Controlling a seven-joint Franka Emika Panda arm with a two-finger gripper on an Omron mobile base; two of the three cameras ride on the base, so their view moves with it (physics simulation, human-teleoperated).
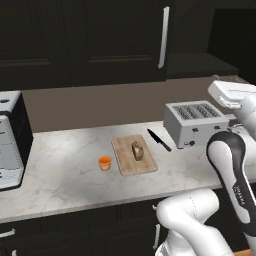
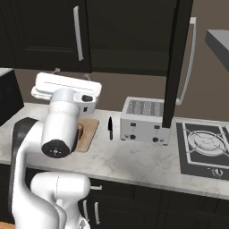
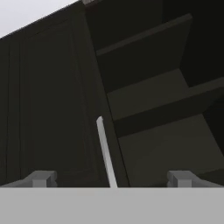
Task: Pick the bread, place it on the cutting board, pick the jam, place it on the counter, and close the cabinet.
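The bread (image 1: 137,150) lies on the cutting board (image 1: 134,156), a light wooden board on the counter (image 1: 65,175). The orange jam (image 1: 104,162) stands on the counter just left of the board. My gripper (image 3: 111,179) is open with nothing between its fingertips (image 3: 41,178), raised and facing the cabinet (image 3: 166,109), whose dark shelves show bare. A closed door with a silver bar handle (image 3: 105,153) stands left of the opening. In the right base view the open cabinet door (image 2: 176,62) juts out edge-on over the toaster, and my arm covers part of the cutting board (image 2: 91,129).
A silver toaster (image 1: 195,122) stands right of the board, with a black knife (image 1: 159,140) between them. A grey appliance (image 1: 10,140) sits at the counter's left end. A gas hob (image 2: 203,143) lies at the far right.
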